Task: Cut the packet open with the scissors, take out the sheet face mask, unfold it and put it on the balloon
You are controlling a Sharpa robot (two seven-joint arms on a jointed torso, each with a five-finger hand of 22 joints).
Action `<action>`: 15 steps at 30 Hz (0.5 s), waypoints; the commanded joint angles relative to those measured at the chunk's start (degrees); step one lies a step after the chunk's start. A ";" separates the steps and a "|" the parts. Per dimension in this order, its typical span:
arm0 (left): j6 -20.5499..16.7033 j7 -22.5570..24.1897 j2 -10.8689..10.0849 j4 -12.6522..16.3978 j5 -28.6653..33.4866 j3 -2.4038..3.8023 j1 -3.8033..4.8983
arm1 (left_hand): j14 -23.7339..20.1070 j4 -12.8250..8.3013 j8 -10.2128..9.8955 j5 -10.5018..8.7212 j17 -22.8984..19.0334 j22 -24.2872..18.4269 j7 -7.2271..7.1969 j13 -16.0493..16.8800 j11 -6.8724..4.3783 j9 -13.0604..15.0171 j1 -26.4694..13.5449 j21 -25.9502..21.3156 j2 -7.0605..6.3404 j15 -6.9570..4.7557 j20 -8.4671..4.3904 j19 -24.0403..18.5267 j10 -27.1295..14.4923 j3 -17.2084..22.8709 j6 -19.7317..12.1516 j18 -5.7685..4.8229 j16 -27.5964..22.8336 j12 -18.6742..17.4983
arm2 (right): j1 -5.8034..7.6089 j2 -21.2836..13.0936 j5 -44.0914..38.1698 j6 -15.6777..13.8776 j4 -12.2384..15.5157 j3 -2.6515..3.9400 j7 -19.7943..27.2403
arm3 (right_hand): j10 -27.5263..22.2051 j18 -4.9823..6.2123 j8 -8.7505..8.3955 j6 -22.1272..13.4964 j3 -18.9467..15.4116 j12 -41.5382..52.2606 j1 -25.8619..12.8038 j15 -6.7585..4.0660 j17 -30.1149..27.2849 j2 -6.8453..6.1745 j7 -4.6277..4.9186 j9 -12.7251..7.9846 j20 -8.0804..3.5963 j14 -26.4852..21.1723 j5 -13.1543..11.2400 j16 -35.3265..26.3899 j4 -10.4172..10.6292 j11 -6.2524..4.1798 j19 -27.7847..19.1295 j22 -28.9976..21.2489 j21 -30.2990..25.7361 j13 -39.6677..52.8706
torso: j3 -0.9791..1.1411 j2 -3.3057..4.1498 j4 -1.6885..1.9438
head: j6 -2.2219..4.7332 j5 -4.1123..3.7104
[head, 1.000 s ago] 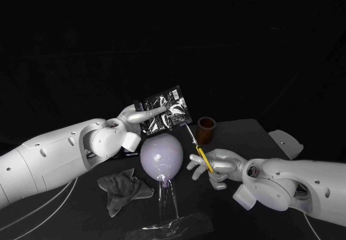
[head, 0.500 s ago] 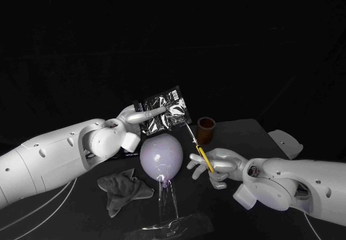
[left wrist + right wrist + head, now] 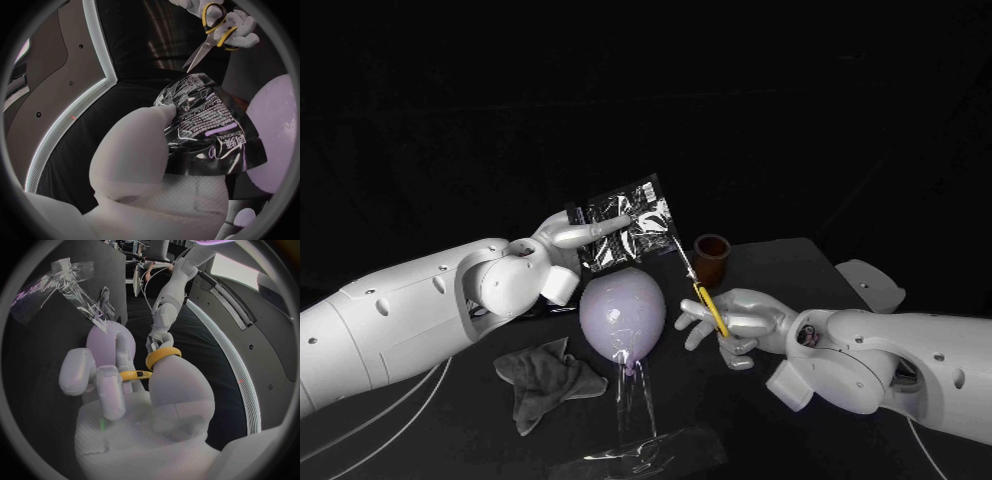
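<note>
My left hand (image 3: 574, 232) holds the shiny black face mask packet (image 3: 626, 232) upright above the pale purple balloon (image 3: 623, 316). In the left wrist view the thumb (image 3: 134, 150) presses on the packet (image 3: 206, 130). My right hand (image 3: 730, 328) grips the yellow-handled scissors (image 3: 701, 290) to the right of the balloon, blades pointing up at the packet's lower right edge. From the left wrist, the scissors (image 3: 209, 37) show their tips just short of the packet's edge. The right wrist view shows fingers through the yellow handles (image 3: 156, 362).
The balloon stands on a clear plastic stand (image 3: 635, 440) near the table's front. A crumpled grey cloth (image 3: 548, 378) lies to its left. A brown cup (image 3: 713, 257) stands behind the scissors. A white object (image 3: 870, 283) sits at the table's right edge.
My right hand has lifted the scissors slightly, bringing the blade tips closer to the packet. The left hand has kept the packet in place.
</note>
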 commanded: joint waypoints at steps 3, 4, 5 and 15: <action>0.89 -0.26 0.11 0.23 -0.49 0.10 0.09 | 0.22 -0.24 0.21 0.21 0.09 0.03 0.44 0.02 0.00 2.92 -0.14 0.23 0.49 0.01 0.04 0.38 0.34 0.17 0.01 0.83 0.19 -0.25 | 0.28 0.24 -0.70 0.39 -0.09 0.08 1.24 | 4.67 0.61 0.35 0.10 -0.42 -0.20 -0.13 -0.88 2.44 0.57 0.31 -0.04 -0.02 3.37 -0.01 0.32 -0.05 1.45 -0.46 2.20 -0.27 -0.03 | 0.00 -0.02 0.02 | -0.16 0.16; 0.91 -0.32 0.12 0.24 -0.54 0.10 0.09 | 0.22 -0.24 0.21 0.21 0.09 0.03 0.44 0.02 0.00 2.92 -0.14 0.23 0.49 0.01 0.04 0.38 0.34 0.17 0.01 0.83 0.19 -0.25 | 0.31 0.29 -0.70 0.39 -0.12 0.08 1.25 | 4.67 0.61 0.35 0.10 -0.42 -0.20 -0.13 -0.88 2.44 0.57 0.31 -0.04 -0.02 3.37 -0.01 0.32 -0.05 1.45 -0.46 2.20 -0.27 -0.03 | -0.01 -0.02 0.03 | -0.18 0.17; 0.94 -0.37 0.14 0.26 -0.60 0.10 0.09 | 0.22 -0.28 0.22 0.21 0.10 0.03 0.45 0.02 0.01 2.93 -0.14 0.23 0.49 0.01 0.03 0.40 0.33 0.19 0.00 0.83 0.18 -0.26 | 0.37 0.37 -0.70 0.40 -0.18 0.09 1.25 | 4.71 0.60 0.39 0.13 -0.56 -0.27 -0.01 -0.88 2.54 0.69 0.31 -0.10 -0.02 3.40 -0.01 0.37 -0.06 1.45 -0.45 2.21 -0.26 -0.07 | 0.00 -0.01 0.02 | -0.21 0.20; -0.15 0.44 0.25 -0.21 -0.46 0.11 0.09 | 0.22 -0.31 0.22 0.21 0.10 0.03 0.46 0.02 0.01 2.95 -0.13 0.24 0.49 0.02 0.03 0.42 0.33 0.21 -0.01 0.83 0.18 -0.26 | 0.54 0.20 -0.71 0.52 -0.38 0.10 1.05 | 4.75 0.61 0.43 0.18 -0.74 -0.34 0.07 -0.88 2.45 0.75 0.30 -0.14 -0.03 3.38 -0.02 0.33 -0.05 1.44 -0.46 2.21 -0.26 -0.11 | -0.06 0.01 -0.08 | -0.12 0.37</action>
